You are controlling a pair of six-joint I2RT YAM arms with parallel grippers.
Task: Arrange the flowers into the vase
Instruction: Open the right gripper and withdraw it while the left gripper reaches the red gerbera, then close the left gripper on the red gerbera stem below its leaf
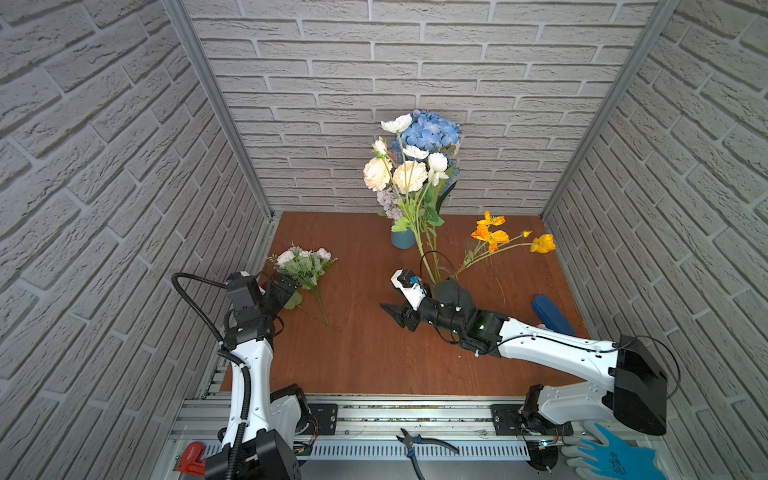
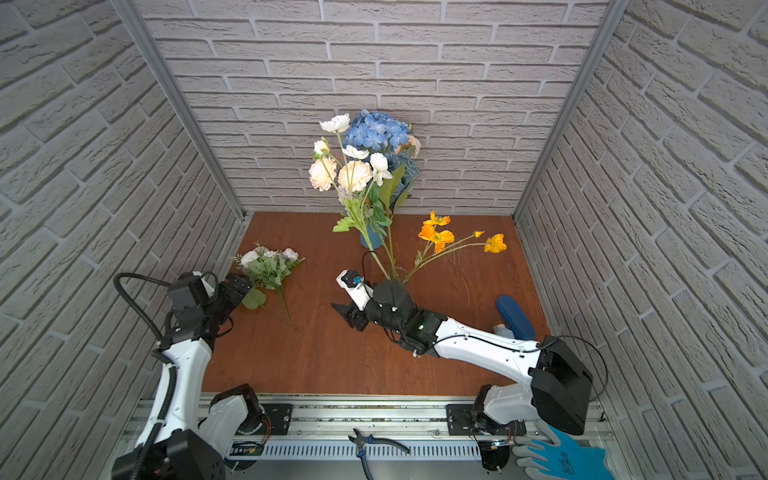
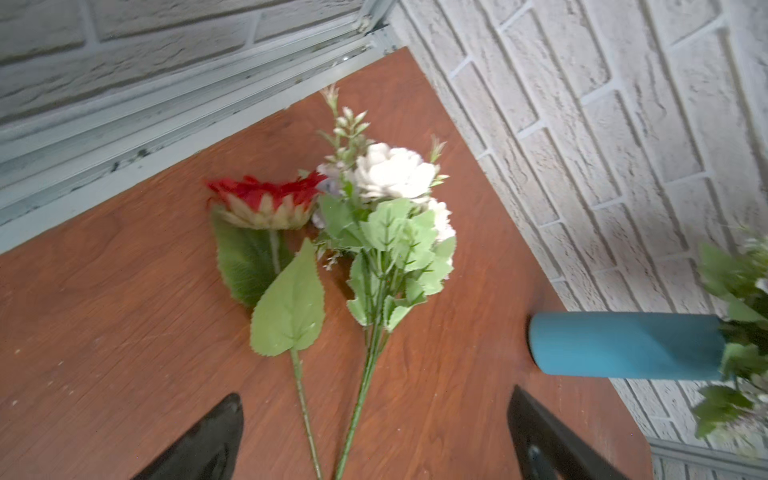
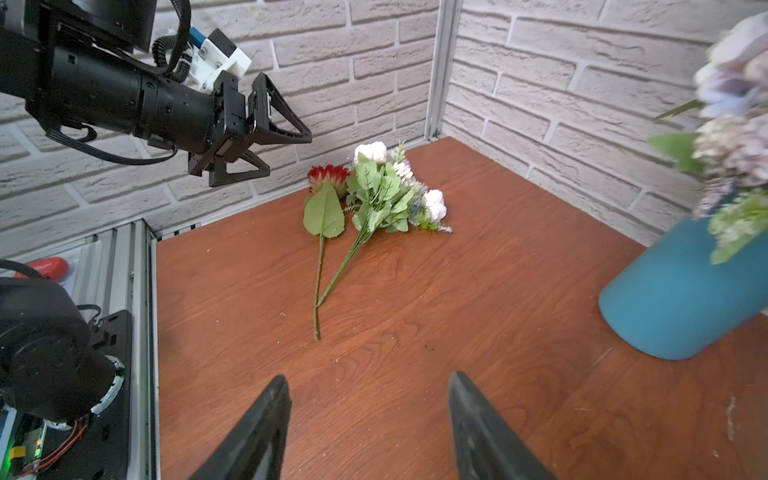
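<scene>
A blue vase (image 1: 402, 239) stands near the back of the desk (image 1: 365, 357), with a blue hydrangea (image 1: 428, 131) and lilac blooms (image 4: 735, 145) rising from it. A white-and-peach bunch (image 1: 409, 176) towers alongside. Its stems slant down past the vase and vanish behind the right arm's wrist, and it cannot be told whether they sit in the vase. Orange poppies (image 1: 490, 237) lie on the desk to the right of the vase, stems pointing toward that same wrist. At the left of both top views, a small white bunch (image 1: 305, 264) and a red daisy (image 3: 266, 199) lie side by side on the wood, touching, with their stems toward the front edge. The left fingers (image 3: 199, 449) hang over this pair, spread wide and empty, and the two stems run between them in the left wrist view. The right fingers (image 4: 253, 436) hover over bare wood in front of the vase, pointing toward the white bunch. They are parted about halfway, with nothing between them.
</scene>
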